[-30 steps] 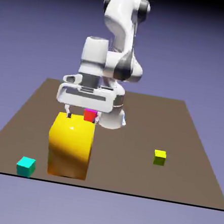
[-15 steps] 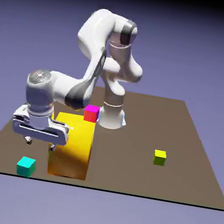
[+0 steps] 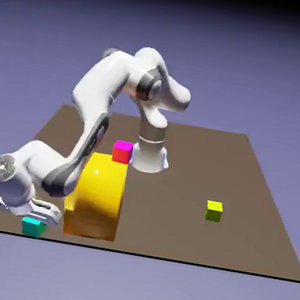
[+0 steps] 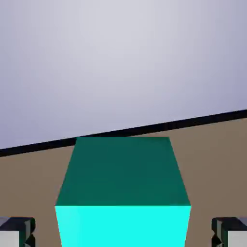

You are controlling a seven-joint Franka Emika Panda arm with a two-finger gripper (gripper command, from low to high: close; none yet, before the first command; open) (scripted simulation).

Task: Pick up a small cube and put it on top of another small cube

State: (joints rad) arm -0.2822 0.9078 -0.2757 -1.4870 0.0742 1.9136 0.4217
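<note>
Swung down from above the big glossy yellow block, the gripper now straddles the tiny flat-faced teal cube at the brown table's near left corner, grey fingertips apart either side, clear of its sharp-edged faces.

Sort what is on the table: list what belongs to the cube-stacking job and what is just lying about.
In the job:
teal cube, between the fingertips
gripper, open around it

Maybe the base cube, otherwise idle:
yellow-green cube
magenta-and-red cube

Lying about:
big yellow block
</note>
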